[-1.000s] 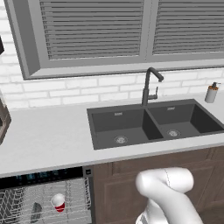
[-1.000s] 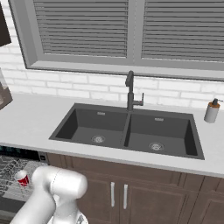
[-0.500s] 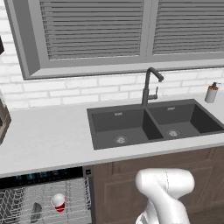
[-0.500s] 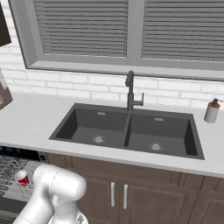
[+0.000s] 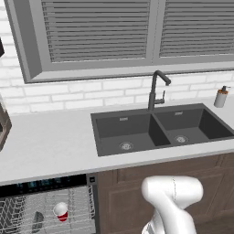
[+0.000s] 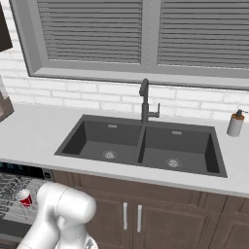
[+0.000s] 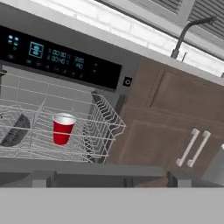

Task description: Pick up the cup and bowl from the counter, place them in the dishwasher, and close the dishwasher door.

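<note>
A: Any change against the earlier base pictures?
B: Barely. The sink (image 5: 157, 130), faucet (image 5: 155, 89) and soap bottle (image 5: 221, 97) sit where they did, so the base is parked. Only the arm's white shoulder (image 5: 172, 196) has crept a little.
A: Containers. The dishwasher (image 7: 61, 59)?
B: It's open, with the black control strip lit teal along the top and the wire rack (image 7: 100, 131) pulled out under it. The cup (image 7: 63, 128) stands upright in the rack, mouth up, and it also shows in the base views (image 5: 61, 211) (image 6: 25, 198).
A: And the bowl (image 7: 15, 130)?
B: It's in the same rack, just left of the cup in the hand view, tipped up on its edge between the wires. They're apart, not touching. In the left base view it's the dark shape (image 5: 37, 220) left of the cup.
A: The dishwasher door (image 7: 83, 168)?
B: It's down. A dark grey slab runs across the bottom of the hand view under the rack.
A: The counter (image 5: 50, 146)?
B: The light slab around the sink, with the soap bottle at its far right.
A: What about the gripper?
B: Cannot tell whether it's spread or pinched. The fingertips aren't clear in the hand view.
</note>
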Tool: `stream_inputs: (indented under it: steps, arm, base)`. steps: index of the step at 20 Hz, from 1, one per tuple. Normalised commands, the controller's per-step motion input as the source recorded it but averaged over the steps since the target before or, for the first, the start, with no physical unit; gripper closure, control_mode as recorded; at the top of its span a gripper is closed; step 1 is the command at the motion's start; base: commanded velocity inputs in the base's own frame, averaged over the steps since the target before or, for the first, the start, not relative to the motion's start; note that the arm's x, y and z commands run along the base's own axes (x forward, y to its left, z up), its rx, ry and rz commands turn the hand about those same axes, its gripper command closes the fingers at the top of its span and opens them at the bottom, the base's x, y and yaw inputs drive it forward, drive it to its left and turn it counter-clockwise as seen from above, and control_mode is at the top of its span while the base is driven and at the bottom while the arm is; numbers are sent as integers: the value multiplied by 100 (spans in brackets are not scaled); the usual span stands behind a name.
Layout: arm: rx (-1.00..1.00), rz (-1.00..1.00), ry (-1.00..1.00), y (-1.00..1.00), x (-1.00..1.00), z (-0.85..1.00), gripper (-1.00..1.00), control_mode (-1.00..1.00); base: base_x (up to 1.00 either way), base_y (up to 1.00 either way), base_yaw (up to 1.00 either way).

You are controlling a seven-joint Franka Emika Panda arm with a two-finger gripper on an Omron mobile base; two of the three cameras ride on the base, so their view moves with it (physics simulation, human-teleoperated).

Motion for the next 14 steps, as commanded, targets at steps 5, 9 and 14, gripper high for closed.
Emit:
stream_inputs:
  steps: [5,9,14]
  arm:
    - [0,17,-3,0,98,-98,-100,-100]
    - [0,25,-12,17,47,-60,-100,-100]
    - [-1,15,-4,32,-2,-5,-100,-100]
  base:
    - [0,0,0]
    - [0,0,0]
    - [0,0,0]
